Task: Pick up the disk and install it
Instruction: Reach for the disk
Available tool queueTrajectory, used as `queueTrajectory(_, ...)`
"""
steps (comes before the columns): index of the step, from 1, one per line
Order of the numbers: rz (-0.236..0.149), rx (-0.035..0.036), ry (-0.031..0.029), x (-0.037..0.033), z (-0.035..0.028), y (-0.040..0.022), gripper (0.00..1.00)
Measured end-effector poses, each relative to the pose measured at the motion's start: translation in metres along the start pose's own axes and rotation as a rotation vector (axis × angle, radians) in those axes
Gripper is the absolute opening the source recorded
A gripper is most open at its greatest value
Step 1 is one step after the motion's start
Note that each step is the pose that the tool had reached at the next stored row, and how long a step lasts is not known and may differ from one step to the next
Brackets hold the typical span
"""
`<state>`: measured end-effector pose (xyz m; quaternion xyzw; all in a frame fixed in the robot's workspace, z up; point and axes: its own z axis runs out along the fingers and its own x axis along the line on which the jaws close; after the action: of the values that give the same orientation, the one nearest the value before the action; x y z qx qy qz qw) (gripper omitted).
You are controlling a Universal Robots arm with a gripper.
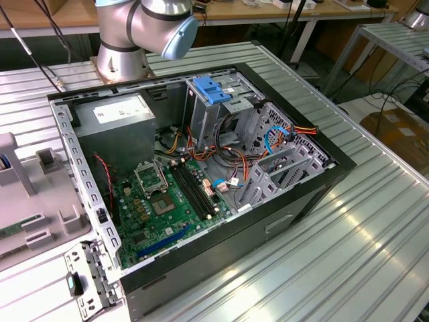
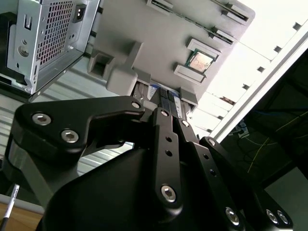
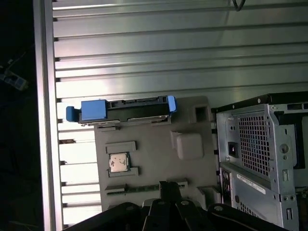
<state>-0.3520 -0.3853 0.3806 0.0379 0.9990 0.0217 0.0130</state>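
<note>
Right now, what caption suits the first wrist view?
The disk, blue-framed, sits at one edge of the grey tray, beside the computer case.

Desk (image 3: pixel 144 48): ribbed bare metal, sheen I can see. Disk (image 3: pixel 122 109): glossy blue plastic carrier. Tray (image 3: pixel 154 159): matt grey plastic. End effector (image 2: pixel 163 113): matt black, bright screws. Computer case (image 3: pixel 255 139): perforated sheet metal.

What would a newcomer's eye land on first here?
The open computer case on the ribbed metal table, with its motherboard and cables exposed, dominates the exterior view. In the first wrist view, the disk in its bright blue carrier sits at the edge of a grey fixture tray beside the case, not yet picked up, with the gripper apart from it.
</note>
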Motion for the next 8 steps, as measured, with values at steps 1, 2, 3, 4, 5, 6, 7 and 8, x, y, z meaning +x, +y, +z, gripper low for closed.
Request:
queueTrajectory(1,0.000,-0.0001,-0.0001,0.0006,0.0002,0.0001,0.11)
queueTrajectory(2,0.000,0.0000,0.0000,0.0011,0.0004,0.0003,0.11)
queueTrajectory(3,0.000,-0.0001,-0.0001,0.0018,0.0006,0.0005,0.11)
queueTrajectory(4,0.000,-0.0001,-0.0001,0.0023,0.0007,0.0006,0.11)
queueTrajectory(5,0.000,0.0000,0.0000,0.0029,0.0008,0.0007,0.11)
queueTrajectory(6,0.000,-0.0001,-0.0001,0.0034,0.0009,0.0008,0.11)
queueTrajectory(7,0.000,0.0000,0.0000,0.0038,0.0010,0.0009,0.11)
queueTrajectory(8,0.000,0.0000,0.0000,0.0043,0.0011,0.0010,0.11)
